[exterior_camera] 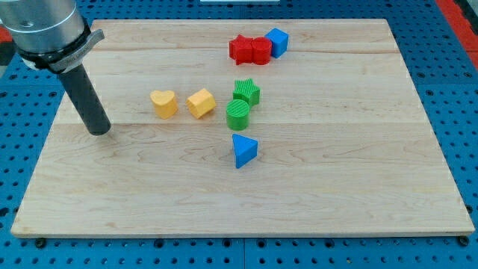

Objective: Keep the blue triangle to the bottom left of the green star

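My tip (98,131) rests on a pale wooden board (358,194) that lies on a blue perforated table (22,161); it is a bare rod with no jaws to open or close. Well to the tip's right, the blue triangle (243,150) sits just below the green cylinder (237,114), which touches the green star (247,92). Nearer the tip lie a yellow heart (163,103) and what looks like a yellow hexagon (201,103). Farther up-right, two red blocks (250,50) touch a blue cube (277,41).
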Tool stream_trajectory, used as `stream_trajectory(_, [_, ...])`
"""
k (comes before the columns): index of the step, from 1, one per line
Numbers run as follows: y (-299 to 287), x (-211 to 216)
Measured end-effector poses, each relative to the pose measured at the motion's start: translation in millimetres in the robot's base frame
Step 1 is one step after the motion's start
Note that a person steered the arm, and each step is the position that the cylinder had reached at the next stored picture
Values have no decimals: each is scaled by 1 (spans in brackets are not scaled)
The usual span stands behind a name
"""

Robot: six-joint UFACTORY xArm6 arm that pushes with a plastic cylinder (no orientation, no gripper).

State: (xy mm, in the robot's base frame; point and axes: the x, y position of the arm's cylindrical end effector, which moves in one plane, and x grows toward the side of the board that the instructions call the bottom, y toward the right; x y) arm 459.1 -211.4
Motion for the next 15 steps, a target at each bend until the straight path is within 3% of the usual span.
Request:
stream_trajectory(2, [37, 22])
stream_trajectory(4, [153, 41])
stream_trajectory(5, [167, 71])
stream_trajectory(6, [210, 67])
stream_trajectory(10, [249, 41])
stream_trajectory(15, [290, -21])
